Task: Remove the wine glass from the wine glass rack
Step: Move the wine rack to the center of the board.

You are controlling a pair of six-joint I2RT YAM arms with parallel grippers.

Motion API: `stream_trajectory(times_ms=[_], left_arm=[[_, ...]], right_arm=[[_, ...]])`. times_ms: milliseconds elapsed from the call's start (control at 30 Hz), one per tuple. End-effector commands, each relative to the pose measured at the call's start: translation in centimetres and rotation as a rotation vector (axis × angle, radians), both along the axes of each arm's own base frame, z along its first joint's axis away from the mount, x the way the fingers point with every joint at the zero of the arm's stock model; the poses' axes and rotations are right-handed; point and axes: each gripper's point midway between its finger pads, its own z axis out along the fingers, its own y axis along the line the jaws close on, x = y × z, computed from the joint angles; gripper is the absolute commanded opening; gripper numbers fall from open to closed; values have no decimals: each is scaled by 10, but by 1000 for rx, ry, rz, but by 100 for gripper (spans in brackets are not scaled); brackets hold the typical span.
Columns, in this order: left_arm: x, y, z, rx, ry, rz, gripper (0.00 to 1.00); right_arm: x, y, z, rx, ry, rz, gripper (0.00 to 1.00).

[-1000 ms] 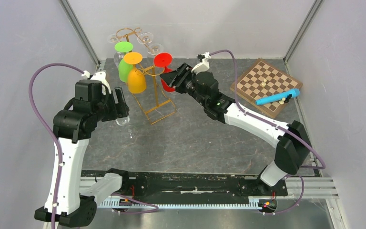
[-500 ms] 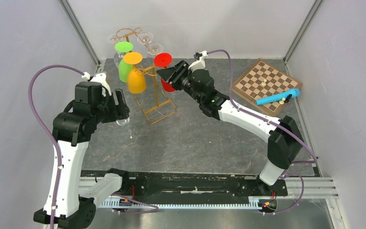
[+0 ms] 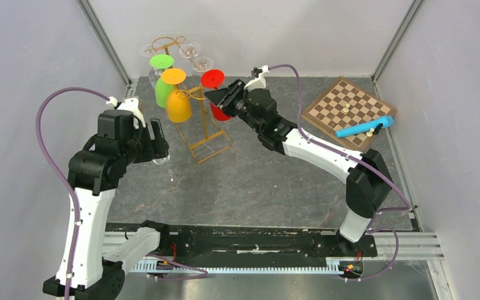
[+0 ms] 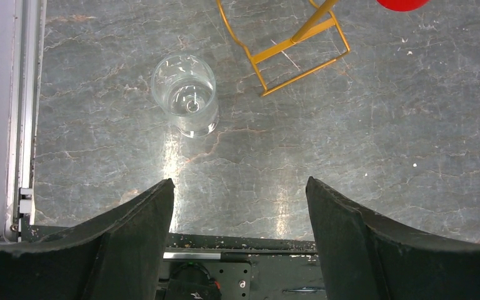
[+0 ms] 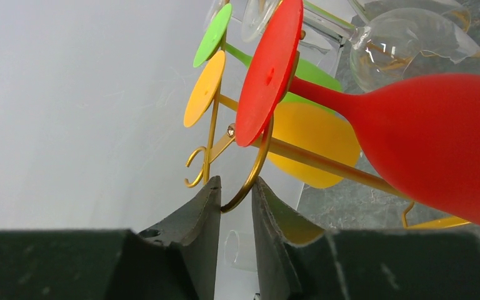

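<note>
The gold wine glass rack [image 3: 205,128] stands at the back of the table. A red wine glass [image 3: 214,79] hangs upside down from its right rail, with green [image 3: 162,89], orange [image 3: 178,105] and clear glasses beside it. My right gripper [image 3: 217,97] is at that rail end. In the right wrist view its fingers [image 5: 207,200] are nearly together [image 5: 234,182] around the rack's gold loop hook [image 5: 252,178], just below the red glass's foot [image 5: 269,69]. My left gripper [image 3: 156,140] is open and empty [image 4: 240,187] above a clear glass [image 4: 185,94] standing on the table.
A wooden chessboard [image 3: 349,103] with a few pieces and a blue tube [image 3: 364,128] lies at the back right. Grey walls close in the left, back and right. The rack's wire base [image 4: 300,47] is near the clear glass.
My right gripper has moved left to the rack's rail end by the red glass's foot. The left arm has barely shifted. The rack and glasses have not moved.
</note>
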Motion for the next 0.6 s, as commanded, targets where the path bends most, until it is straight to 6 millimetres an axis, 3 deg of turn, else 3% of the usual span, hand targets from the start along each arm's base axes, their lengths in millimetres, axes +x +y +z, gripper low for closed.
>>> stream_trajectory(times_ms=[0,200,333,567], left_arm=[[2,3,6,36,-40,-21,84],[2,3,5,42,-35,-22,84],[3,3,5,43,-34,-23,84],[3,4,4,49,-33,-17,84]], right_arm=[[0,-2,36,81,-57,3,24],[-1,-8,33,76,-56,0,14],[0,-16,32,71,-59,-5,0],[-2,-35,29,73,-60,-18,0]])
